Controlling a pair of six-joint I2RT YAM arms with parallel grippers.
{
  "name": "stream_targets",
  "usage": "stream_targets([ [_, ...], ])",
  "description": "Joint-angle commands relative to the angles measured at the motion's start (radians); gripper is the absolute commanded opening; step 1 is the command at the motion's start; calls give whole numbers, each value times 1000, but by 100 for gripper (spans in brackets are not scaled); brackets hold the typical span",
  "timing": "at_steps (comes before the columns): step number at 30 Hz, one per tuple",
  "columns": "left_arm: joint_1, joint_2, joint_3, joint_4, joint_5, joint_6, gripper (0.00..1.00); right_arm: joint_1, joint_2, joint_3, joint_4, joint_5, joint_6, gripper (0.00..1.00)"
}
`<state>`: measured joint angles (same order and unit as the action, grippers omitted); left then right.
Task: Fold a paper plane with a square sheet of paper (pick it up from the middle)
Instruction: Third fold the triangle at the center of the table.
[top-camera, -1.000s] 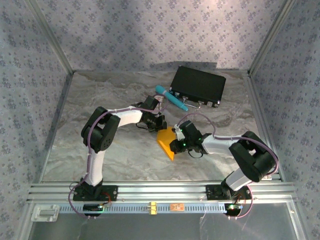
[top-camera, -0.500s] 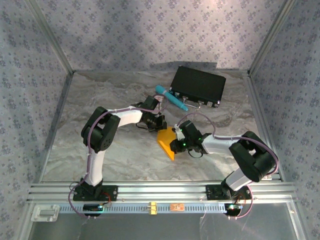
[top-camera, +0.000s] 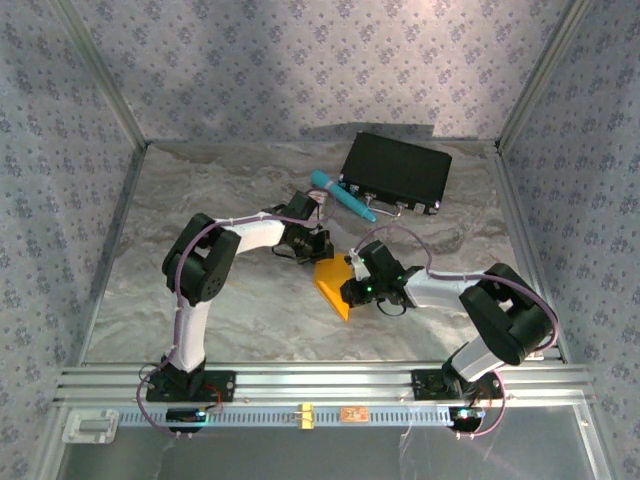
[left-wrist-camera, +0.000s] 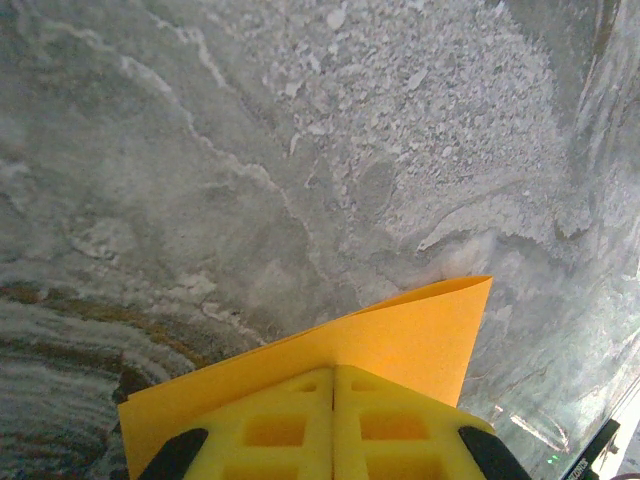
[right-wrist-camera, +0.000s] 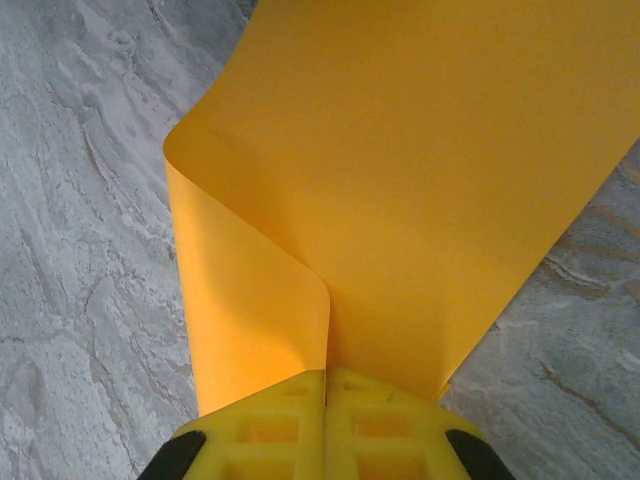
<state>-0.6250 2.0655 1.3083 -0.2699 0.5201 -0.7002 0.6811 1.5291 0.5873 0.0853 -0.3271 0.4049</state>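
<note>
The marble table (top-camera: 200, 210) carried a black case (top-camera: 396, 172) at the back, with a teal pen (top-camera: 342, 195) just beside its near-left corner. Mid-table, between the 2 wrists, was the paper (top-camera: 331, 283), bent over on itself in a soft loop with no sharp crease. The left gripper (left-wrist-camera: 333, 375) had its pads pressed together on 1 edge of the paper. The right gripper (right-wrist-camera: 326, 378) was likewise clamped where the loop began.

This looked like an early fold, curled over but not set. The next move would call for matching the edges, then laying the bend on the table and pressing it flat.

The yellow pads hid how many layers each pinch held. From above the wrists covered part of the paper, and whether its lower tip touched the table was unclear.
</note>
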Motion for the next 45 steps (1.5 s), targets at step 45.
stream_targets([
  [45, -81, -443, -570, 574, 11, -373, 2, -33, 61, 14, 14, -1, -2, 1],
])
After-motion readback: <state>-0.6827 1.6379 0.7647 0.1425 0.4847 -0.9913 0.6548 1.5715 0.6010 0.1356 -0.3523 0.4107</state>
